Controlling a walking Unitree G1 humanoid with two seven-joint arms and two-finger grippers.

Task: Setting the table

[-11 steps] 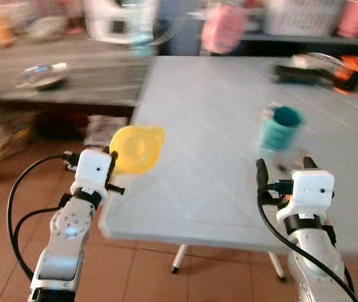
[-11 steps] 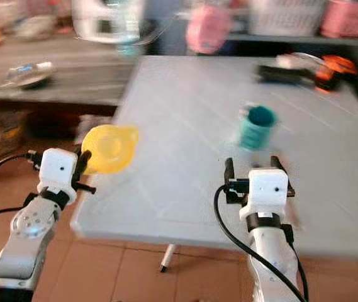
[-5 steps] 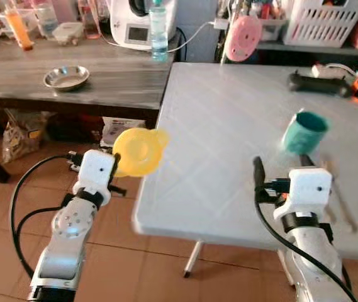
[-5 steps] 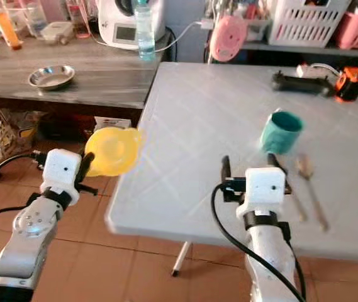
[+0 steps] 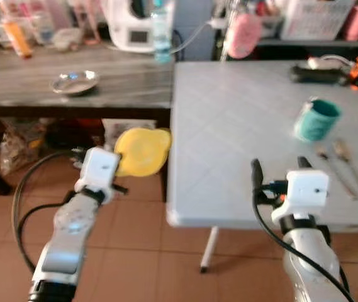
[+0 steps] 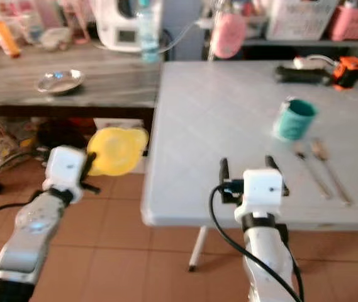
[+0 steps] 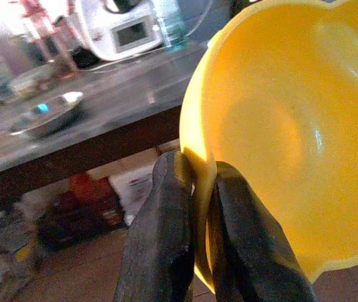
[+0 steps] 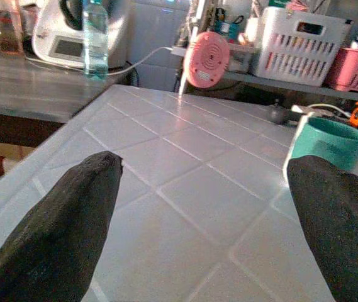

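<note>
Pinching the rim of a yellow plastic bowl between its two black fingers, the left gripper held the bowl in the air to the left of the white table, level with its near left corner and above the tiled floor. The bowl was tilted, its hollow facing the head camera. The right gripper hovered low over the table's near edge with its fingers spread wide and nothing between them.

On the table, a teal cup stood upright toward the right side. Two pieces of cutlery, one apparently a spoon, lay side by side just in front of the cup. A black and orange tool lay at the far right edge. Left of the table, a dark wooden counter carried a small metal dish, a clear bottle and a white appliance. A pink round object and a white basket stood behind the table.
</note>
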